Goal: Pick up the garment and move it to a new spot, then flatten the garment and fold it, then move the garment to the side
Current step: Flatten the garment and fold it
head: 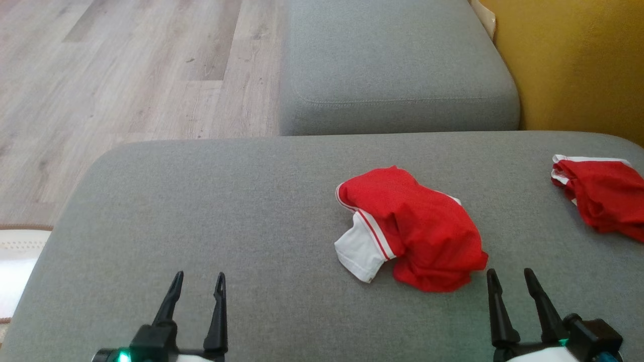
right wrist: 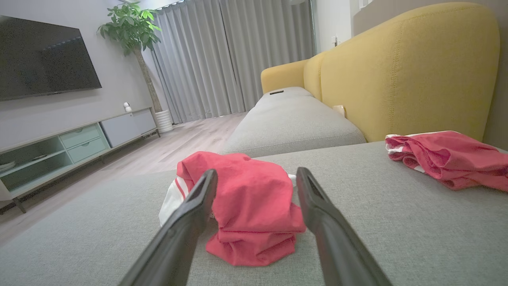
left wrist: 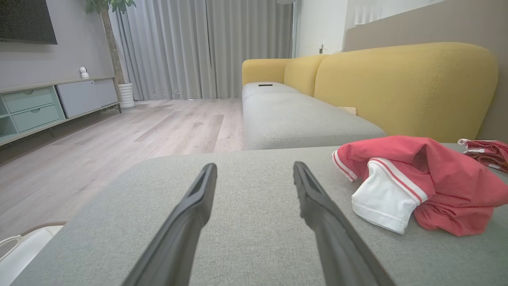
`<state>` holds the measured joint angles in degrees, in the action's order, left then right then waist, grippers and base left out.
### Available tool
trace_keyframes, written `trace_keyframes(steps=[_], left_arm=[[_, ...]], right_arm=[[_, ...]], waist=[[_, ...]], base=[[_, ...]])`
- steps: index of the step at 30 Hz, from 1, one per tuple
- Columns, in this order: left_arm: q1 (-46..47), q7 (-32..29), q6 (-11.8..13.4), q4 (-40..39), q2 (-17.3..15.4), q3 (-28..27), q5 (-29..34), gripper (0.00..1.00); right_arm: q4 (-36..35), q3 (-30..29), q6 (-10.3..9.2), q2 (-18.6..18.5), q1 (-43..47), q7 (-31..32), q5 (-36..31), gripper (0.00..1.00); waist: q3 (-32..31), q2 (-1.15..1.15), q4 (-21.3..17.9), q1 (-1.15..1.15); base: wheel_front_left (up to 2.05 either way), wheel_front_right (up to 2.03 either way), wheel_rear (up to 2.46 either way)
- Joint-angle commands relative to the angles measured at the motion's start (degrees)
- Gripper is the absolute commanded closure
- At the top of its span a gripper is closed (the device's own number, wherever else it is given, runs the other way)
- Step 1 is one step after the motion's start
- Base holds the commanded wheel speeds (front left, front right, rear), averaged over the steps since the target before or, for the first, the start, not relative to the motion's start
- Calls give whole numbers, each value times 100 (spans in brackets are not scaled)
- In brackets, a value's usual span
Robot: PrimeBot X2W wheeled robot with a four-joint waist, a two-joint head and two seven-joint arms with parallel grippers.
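A grey seat [head: 201, 201] spreads ahead of the left claw [head: 199, 275] and the right claw [head: 509, 271]. Well off to the right claw's right, a crumpled second garment [head: 601, 198], red with white trim, lies on the seat. A yellow sofa back [head: 578, 60] rises beyond it. Farther ahead of both claws, a grey cushion [head: 397, 65] bears a small dark remote [left wrist: 265, 84] at its far end. To the left claw's left are a wood floor [head: 126, 75], a low cabinet [left wrist: 51, 103], a TV [right wrist: 43, 59], a potted plant [right wrist: 131, 24] and grey curtains [left wrist: 198, 47].

Soft even indoor light, faint shadows, no glare, sharp focus, wide-angle bending at wrist view edges
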<state>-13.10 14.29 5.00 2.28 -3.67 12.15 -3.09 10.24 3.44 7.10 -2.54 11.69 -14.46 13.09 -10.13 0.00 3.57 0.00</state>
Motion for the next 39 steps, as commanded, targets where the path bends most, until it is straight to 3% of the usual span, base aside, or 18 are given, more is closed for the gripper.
trace_keyframes(steps=[1,39], left_arm=[[192,71,-12,-144,40,-209,78,0],[168,71,-79,-118,61,-159,218,0]], right_arm=[[-157,139,39,-33,-199,-53,2,0],[-221,158,39,-33,-151,-54,-15,0]], waist=[[1,0,5,0],[149,0,0,0]], base=[[0,0,0],[0,0,0]])
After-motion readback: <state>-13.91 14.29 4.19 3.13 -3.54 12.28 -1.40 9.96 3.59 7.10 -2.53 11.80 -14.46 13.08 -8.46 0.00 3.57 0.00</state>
